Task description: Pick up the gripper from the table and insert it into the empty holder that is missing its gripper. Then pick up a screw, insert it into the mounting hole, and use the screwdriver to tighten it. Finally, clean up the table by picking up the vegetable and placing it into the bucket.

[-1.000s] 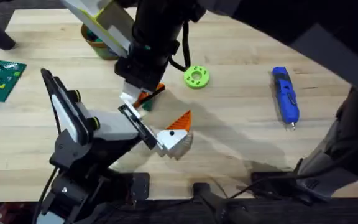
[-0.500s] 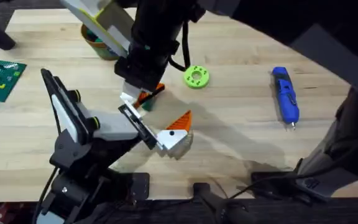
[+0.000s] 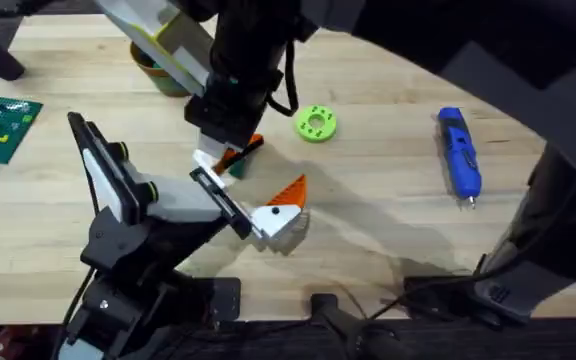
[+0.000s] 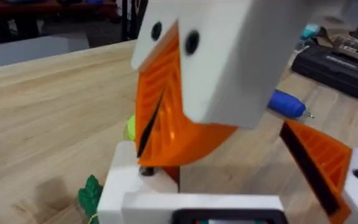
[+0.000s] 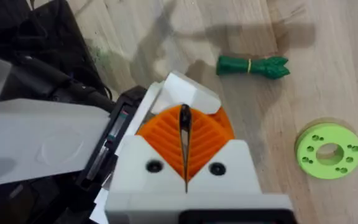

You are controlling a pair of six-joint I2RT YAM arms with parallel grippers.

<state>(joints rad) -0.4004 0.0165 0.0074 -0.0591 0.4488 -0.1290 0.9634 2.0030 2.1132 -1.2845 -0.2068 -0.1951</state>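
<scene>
Wood tabletop: nearest the bases, the holder (image 3: 158,205) reached its slim tip up and right to the gripper (image 3: 230,157), pinched between the right gripper (image 5: 185,163)'s closed orange pads, right arm crossing from beyond; left gripper's opening could not be told; bucket (image 3: 153,65) farthest.

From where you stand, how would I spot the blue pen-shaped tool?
Look at the wooden table, toward its right side, well clear of the arms. The bright blue pen-shaped screwdriver lies there alone, metal tip toward the near edge; the flat lime-green ring to its left is round.
</scene>
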